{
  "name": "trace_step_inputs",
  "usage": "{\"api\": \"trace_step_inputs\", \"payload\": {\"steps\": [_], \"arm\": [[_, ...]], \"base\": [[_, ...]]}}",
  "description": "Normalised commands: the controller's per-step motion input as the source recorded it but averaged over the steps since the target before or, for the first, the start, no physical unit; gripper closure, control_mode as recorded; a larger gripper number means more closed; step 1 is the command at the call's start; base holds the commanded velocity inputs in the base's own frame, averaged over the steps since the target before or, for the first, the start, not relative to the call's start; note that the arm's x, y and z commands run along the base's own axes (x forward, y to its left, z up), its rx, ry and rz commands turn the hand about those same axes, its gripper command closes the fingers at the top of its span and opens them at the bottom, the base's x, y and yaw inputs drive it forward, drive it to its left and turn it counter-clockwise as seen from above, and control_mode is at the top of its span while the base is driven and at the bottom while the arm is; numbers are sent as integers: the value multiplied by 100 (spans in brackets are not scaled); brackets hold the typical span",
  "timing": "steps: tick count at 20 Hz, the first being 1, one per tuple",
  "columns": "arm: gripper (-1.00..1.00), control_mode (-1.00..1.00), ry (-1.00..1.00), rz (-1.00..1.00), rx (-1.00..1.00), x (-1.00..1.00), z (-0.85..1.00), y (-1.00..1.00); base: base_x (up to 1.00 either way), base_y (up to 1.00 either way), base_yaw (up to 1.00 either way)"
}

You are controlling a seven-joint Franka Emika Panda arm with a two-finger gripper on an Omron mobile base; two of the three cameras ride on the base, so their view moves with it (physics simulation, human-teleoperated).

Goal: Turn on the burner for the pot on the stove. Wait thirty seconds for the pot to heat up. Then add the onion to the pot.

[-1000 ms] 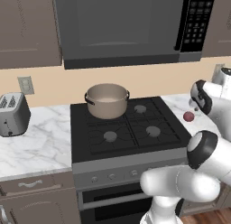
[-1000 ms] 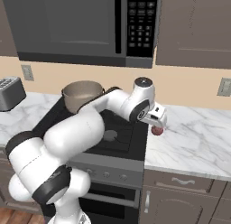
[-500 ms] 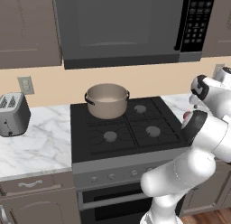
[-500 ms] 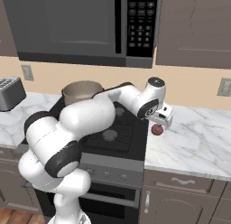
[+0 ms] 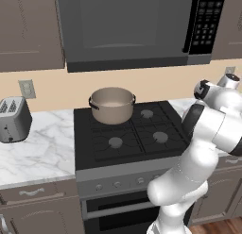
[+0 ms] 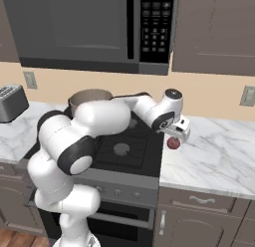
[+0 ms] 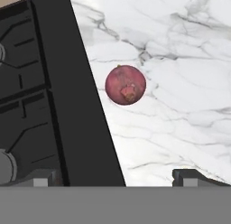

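Tan-beige, the pot point(image 5: 112, 105) sits on the back-left burner point(image 5: 113, 119) of the stove point(image 5: 127, 148), with a toaster point(image 5: 14, 119) well to its left on the marble counter point(image 6: 214, 154). Further right, the onion point(image 7: 125, 85) lies on that counter just beside the cooktop's edge. Above it hangs the gripper point(image 7: 115, 177), jaws spread wide, holding nothing.

- The bench point(image 7: 180, 105) under the claw point(image 7: 115, 175) is white marble with grey veins, smooth.
- The onion point(image 7: 125, 85) ahead of the claw has dull, blotchy dark-red skin.
- The stove point(image 7: 40, 96) beside it is matt black on top.
- The pot point(image 5: 112, 104) looks like tan brushed metal.
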Motion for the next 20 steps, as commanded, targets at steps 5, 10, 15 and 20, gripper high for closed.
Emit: {"api": "trace_step_inputs", "payload": {"steps": [5, 10, 15, 20], "arm": [[-100, -100, 0, 0, -1, 24, -38, -6], [-100, -100, 0, 0, 0, 21, -34, -13], [-100, -100, 0, 0, 0, 22, -24, -19], [-100, -100, 0, 0, 0, 20, -18, -20]], "base": [[0, 0, 0], [0, 0, 0], [0, 0, 0], [0, 0, 0]]}}
